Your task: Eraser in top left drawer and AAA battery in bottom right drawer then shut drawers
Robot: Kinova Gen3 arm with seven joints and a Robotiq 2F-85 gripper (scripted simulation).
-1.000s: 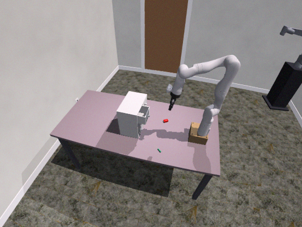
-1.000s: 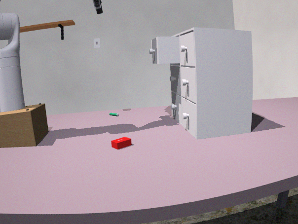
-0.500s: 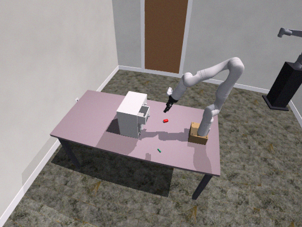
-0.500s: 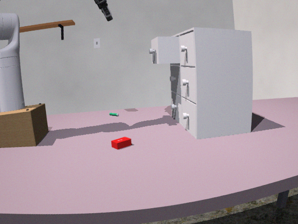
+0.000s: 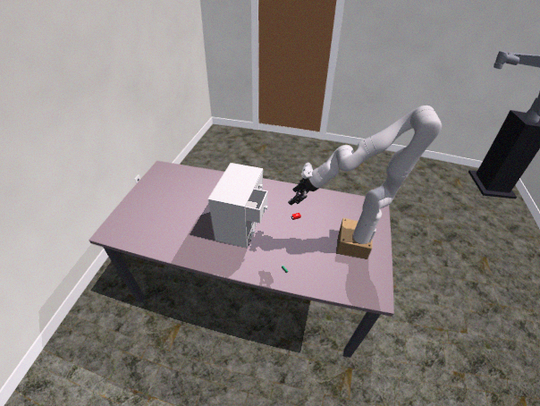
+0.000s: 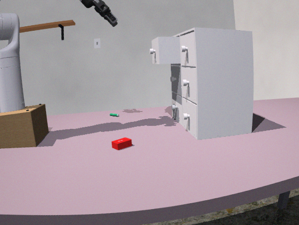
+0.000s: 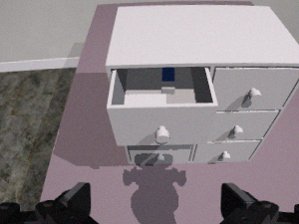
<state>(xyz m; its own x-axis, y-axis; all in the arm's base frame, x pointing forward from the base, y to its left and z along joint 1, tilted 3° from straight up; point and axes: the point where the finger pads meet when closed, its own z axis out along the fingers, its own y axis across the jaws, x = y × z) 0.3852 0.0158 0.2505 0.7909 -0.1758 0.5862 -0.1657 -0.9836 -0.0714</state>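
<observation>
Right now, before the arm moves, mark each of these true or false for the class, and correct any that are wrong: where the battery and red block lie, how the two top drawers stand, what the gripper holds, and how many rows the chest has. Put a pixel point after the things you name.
1. The green battery (image 5: 284, 269) (image 6: 114, 115) and the red block (image 5: 296, 216) (image 6: 121, 143) lie on the table (image 5: 156, 210) (image 6: 148, 173) (image 7: 274, 188). True.
2. The top-left drawer (image 5: 253, 215) (image 6: 169, 50) (image 7: 140, 118) is pushed in. False: it is pulled out.
3. The top-right drawer (image 5: 260, 187) (image 6: 191, 44) (image 7: 231, 94) is pushed in. True.
4. The gripper (image 5: 295, 199) (image 6: 114, 24) (image 7: 155, 198) holds the red block. False: it is open and empty.
5. The chest (image 5: 234, 224) (image 6: 224, 84) (image 7: 199, 36) has two rows of drawers. False: it has three.
</observation>
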